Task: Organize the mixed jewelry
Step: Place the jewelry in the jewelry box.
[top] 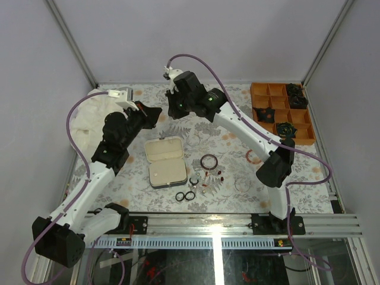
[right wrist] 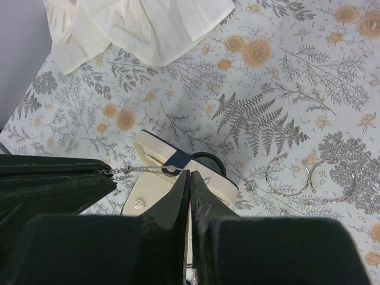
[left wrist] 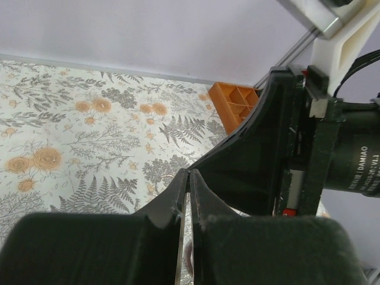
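Observation:
The mixed jewelry lies loose on the floral table mat: a dark reddish bangle [top: 208, 161], two black rings [top: 184, 196], a red hoop [top: 254, 157], a thin silver hoop [top: 242, 184] and tiny red beads [top: 221, 175]. Left of them an open navy case [top: 166, 161] shows its cream lining. My left gripper [top: 157, 113] [left wrist: 189, 173] hovers behind the case, shut on one end of a silver chain, facing the right arm [left wrist: 297, 148]. My right gripper [right wrist: 189, 173] is also shut, on the chain's other end, above the case [right wrist: 154, 196]. The silver chain [right wrist: 136, 170] is held in the air between the two grippers. Two silver hoops [right wrist: 309, 178] and a green stud [right wrist: 249, 186] lie to the right.
An orange divided tray [top: 300, 138] [left wrist: 234, 104] with black rosettes [top: 285, 127] stands at the back right corner. A crumpled white cloth [top: 89, 119] [right wrist: 142, 24] lies at the back left. Enclosure walls ring the mat; a metal rail [top: 225, 224] runs along the near edge.

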You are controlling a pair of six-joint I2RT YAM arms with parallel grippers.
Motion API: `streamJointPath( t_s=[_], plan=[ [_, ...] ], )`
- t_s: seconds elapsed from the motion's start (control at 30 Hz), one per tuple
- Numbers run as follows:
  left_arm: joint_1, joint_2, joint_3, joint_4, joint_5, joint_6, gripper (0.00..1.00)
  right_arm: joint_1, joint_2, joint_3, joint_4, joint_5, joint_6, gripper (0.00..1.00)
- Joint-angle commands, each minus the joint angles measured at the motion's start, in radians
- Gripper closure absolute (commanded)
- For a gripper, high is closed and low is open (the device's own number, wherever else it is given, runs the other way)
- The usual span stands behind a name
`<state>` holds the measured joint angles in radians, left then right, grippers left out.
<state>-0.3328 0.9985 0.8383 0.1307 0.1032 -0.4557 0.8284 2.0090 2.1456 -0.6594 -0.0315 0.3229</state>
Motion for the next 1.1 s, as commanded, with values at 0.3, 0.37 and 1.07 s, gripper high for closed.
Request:
streamJointPath(
  t_s=[0.3, 0.37, 1.07],
  plan=[
    [0.009, -0.005, -0.004, 0.143, 0.039, 0.019, 1.0, -0.007, -0.124, -0.034, 0.079, -0.037, -0.028, 1.0],
    [0.009, -0.011, -0.003, 0.139, 0.046, 0.014, 1.0, -0.006, -0.131, -0.037, 0.074, -0.045, -0.029, 1.0],
    [0.009, -0.201, -0.011, -0.214, 0.095, -0.063, 1.0, 0.047, -0.299, -0.284, 0.115, -0.116, 0.044, 1.0]
  ],
)
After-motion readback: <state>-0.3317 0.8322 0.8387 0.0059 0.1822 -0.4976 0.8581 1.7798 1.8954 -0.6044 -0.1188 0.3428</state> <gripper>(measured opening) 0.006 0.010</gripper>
